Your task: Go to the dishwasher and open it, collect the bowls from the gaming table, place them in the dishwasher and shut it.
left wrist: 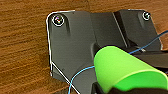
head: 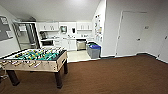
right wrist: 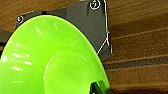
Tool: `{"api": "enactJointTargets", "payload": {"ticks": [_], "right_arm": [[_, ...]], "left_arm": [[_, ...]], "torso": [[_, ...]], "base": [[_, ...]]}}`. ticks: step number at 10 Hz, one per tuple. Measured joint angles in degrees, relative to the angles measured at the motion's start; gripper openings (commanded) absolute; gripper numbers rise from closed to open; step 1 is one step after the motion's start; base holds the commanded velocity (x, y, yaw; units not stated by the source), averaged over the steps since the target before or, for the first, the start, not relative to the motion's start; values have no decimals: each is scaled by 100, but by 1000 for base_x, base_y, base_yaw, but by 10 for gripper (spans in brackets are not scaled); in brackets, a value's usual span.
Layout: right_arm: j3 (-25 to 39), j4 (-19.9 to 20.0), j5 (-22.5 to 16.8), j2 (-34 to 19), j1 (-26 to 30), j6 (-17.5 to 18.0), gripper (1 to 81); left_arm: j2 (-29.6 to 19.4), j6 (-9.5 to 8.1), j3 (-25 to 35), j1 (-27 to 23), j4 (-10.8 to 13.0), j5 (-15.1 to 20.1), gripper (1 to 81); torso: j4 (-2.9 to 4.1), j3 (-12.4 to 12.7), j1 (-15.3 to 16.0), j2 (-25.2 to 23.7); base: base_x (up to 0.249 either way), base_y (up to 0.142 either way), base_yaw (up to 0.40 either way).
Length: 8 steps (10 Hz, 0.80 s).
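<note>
Now Two Green Bowls Ride Along

Now a bright green bowl (right wrist: 50, 57) takes up most of the right wrist view. It is smooth, shiny plastic, round and shallow, with little spots of light on it. It sits very close to the camera, so I think the right arm is carrying it, but I cannot tell if the fingers are apart or together.

Another green bowl (left wrist: 122, 67) sits low and to the right in the left wrist view. Its side is round like a cup. I think the left arm carries this one, and again I cannot tell how its fingers stand.

Under both bowls is the brown carpet (head: 120, 75), which looks ribbed and soft.

Far back, in the middle of the head view, is the dishwasher (head: 81, 45), a small grey metal front under the white kitchen counter. A table-football table (head: 35, 58) with a green field stands at the lower left.
</note>
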Motion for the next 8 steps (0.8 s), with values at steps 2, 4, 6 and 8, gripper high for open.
{"api": "enactJointTargets", "payload": {"ticks": [2,4,6,8], "right_arm": [[-11,0,1,27,-1,-2,10],[-28,0,1,27,-1,-5,10],[-28,0,0,35,-4,-22,10],[-39,0,4,60,13,-22,10]], "left_arm": [[6,0,0,0,0,-2,10],[9,0,0,2,0,2,10],[9,0,0,2,2,4,10],[9,0,-2,0,2,-2,10]], "torso": [[0,0,2,0],[0,0,2,0],[0,0,2,0],[0,0,5,0]], "base": [[152,0,0],[152,0,0],[152,0,0],[152,0,0]]}}
